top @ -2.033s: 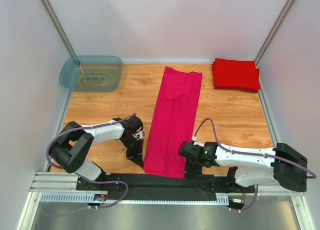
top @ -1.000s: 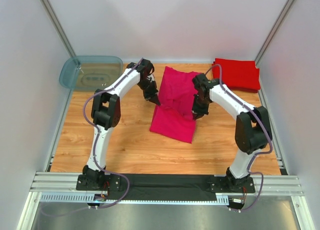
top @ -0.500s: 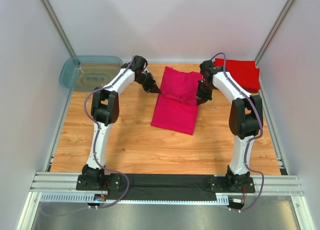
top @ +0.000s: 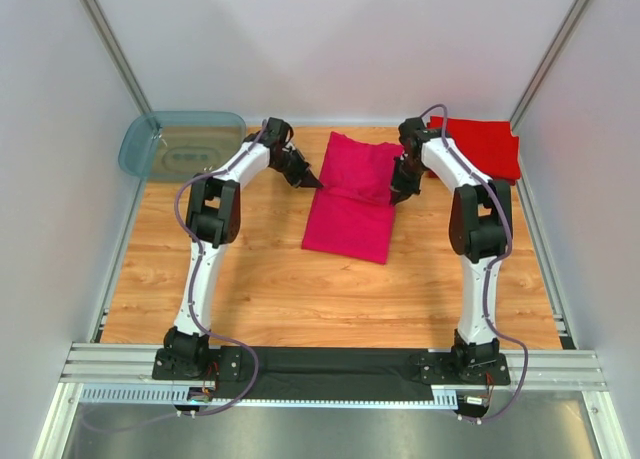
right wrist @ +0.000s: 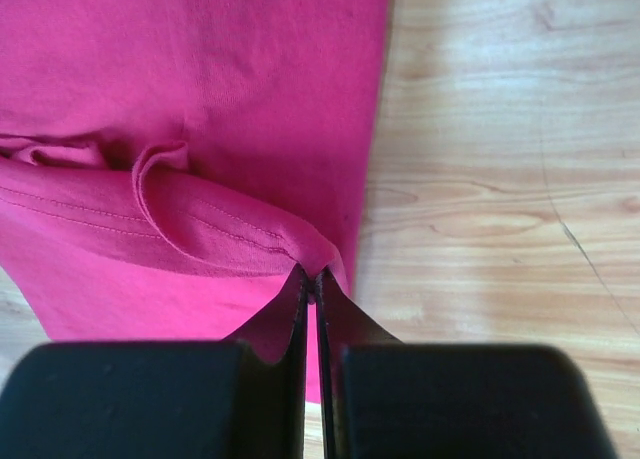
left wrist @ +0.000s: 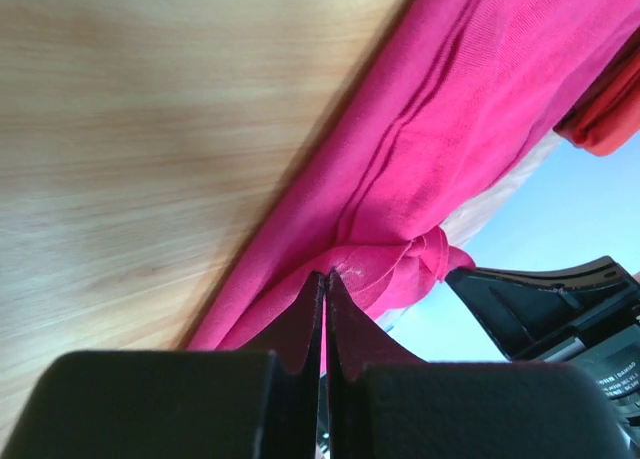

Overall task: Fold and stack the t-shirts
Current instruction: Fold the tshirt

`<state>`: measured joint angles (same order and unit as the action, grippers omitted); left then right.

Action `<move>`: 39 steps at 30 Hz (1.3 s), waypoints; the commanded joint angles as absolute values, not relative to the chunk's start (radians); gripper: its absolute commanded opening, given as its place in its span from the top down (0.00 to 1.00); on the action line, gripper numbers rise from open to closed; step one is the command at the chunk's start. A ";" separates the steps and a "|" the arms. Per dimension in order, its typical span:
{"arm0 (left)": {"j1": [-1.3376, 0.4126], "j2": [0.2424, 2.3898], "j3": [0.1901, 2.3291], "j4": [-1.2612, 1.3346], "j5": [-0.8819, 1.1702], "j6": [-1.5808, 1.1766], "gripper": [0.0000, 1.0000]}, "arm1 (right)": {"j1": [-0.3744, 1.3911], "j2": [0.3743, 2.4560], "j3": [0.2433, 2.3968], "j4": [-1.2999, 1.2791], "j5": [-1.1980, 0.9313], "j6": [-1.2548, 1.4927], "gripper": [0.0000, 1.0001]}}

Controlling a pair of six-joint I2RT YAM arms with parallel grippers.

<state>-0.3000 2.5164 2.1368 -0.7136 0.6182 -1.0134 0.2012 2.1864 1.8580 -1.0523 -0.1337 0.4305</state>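
Observation:
The magenta-pink t-shirt (top: pixel 352 201) lies folded in half at the middle back of the wooden table. My left gripper (top: pixel 316 183) is shut on its left hem corner; the wrist view shows the cloth (left wrist: pixel 400 179) pinched at the tips (left wrist: pixel 326 276). My right gripper (top: pixel 396 195) is shut on the right hem corner, cloth (right wrist: pixel 200 109) bunched at the tips (right wrist: pixel 314 273). Both hold the folded-over edge low over the shirt's upper part. A stack of folded red t-shirts (top: pixel 476 146) lies at the back right.
A translucent blue-grey tub (top: pixel 184 145) sits at the back left corner. White walls with metal posts enclose the table. Both arms reach far back, stretched along the left and right of the shirt. Bare wood (top: pixel 300 299) lies nearer the bases.
Both grippers carried the shirt's near hem from the front edge to the back, folding the long strip in half. In the last half second they moved slightly farther back and lower.

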 commanded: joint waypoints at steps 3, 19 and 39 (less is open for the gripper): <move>-0.279 2.491 2.184 -0.696 0.595 -1.040 1.00 | 0.192 2.214 1.940 -1.049 -0.153 0.423 1.00; -0.275 2.373 2.192 -0.704 0.529 -0.901 0.71 | 0.186 2.172 1.945 -1.072 -0.153 0.456 0.74; -0.356 2.482 2.127 -0.560 0.591 -0.977 0.83 | 0.193 2.306 2.028 -1.002 -0.123 0.466 0.83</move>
